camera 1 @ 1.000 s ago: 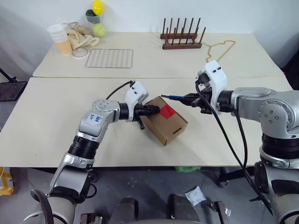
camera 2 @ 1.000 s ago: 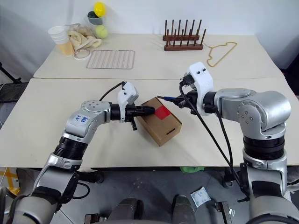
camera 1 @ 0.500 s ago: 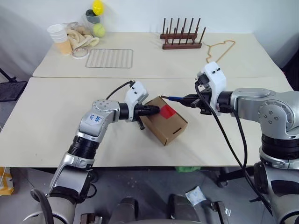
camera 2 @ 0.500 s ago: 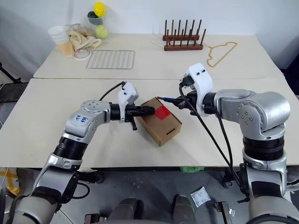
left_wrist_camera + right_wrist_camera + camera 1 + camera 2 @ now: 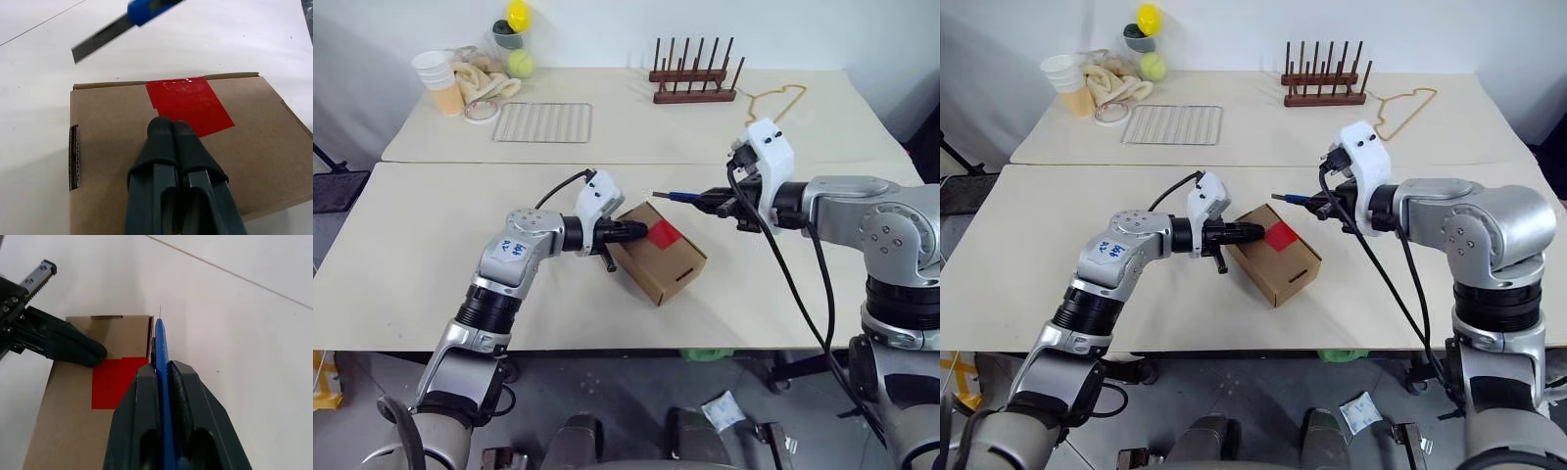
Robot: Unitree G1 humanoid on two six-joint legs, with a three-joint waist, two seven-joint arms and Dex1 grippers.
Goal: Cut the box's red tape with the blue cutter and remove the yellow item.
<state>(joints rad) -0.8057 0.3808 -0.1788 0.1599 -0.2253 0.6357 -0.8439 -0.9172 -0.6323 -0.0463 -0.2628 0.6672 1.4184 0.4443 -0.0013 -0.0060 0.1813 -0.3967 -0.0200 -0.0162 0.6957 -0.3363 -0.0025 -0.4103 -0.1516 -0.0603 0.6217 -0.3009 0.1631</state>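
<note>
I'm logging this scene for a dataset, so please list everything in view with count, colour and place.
Small brown cardboard box: one, near table, middle.
Red square tape patch: one, on the box's top.
Slim blue pen-shaped cutter: one, in the right hand, blade out above the box's far edge.
Wire cooling rack: one, silver, far table, left.
Wooden peg rack: one, dark brown, far table, middle.
Wire hanger: one, tan, far table, right.
Stacked cups: one stack, white over orange, far left corner.
Cloth bundle: one, beige, beside the cups.
Tape roll: one, pale, near the rack.
Tennis ball: one, yellow-green, far left.
Glossy egg shape: one, yellow, on a dark cup.
Left hand: shut, tips on the box top beside the tape.
Right hand: shut on the cutter.
</note>
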